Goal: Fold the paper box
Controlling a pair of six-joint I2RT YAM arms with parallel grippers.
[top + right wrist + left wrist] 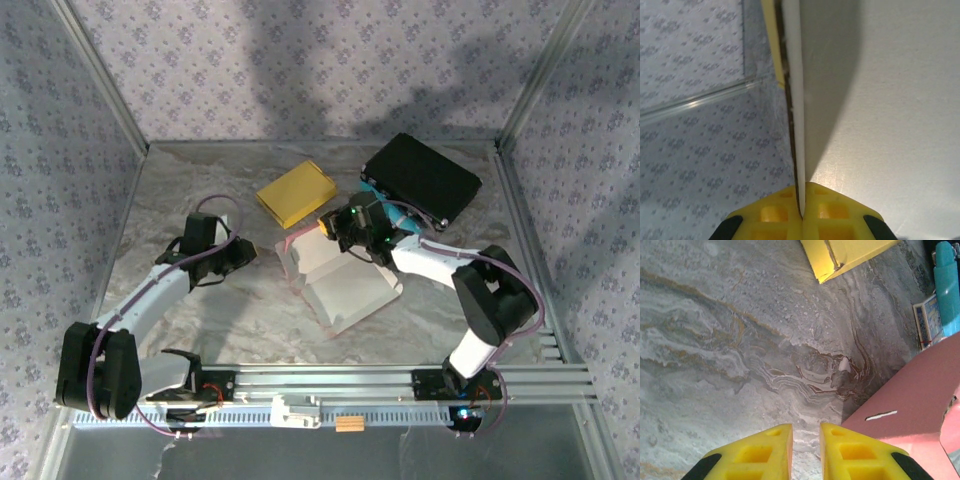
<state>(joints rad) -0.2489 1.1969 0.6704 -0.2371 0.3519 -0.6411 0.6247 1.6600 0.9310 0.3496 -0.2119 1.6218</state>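
Within right end effector [801, 210], paper box [865, 100] edge vanishes.

You work on a table [715, 340] covered in a smooth, marbled grey sheet with a faint sheen. The paper box [345, 290] is thin matt card, pink on the outside and white inside. The yellow box [296, 192] is smooth card with a slight gloss, and the black case [422, 178] looks matt. The fingers [765, 452] of the left gripper [806, 435] are moulded yellow plastic with recessed pockets. The front rail [330, 380] is ribbed bare metal.
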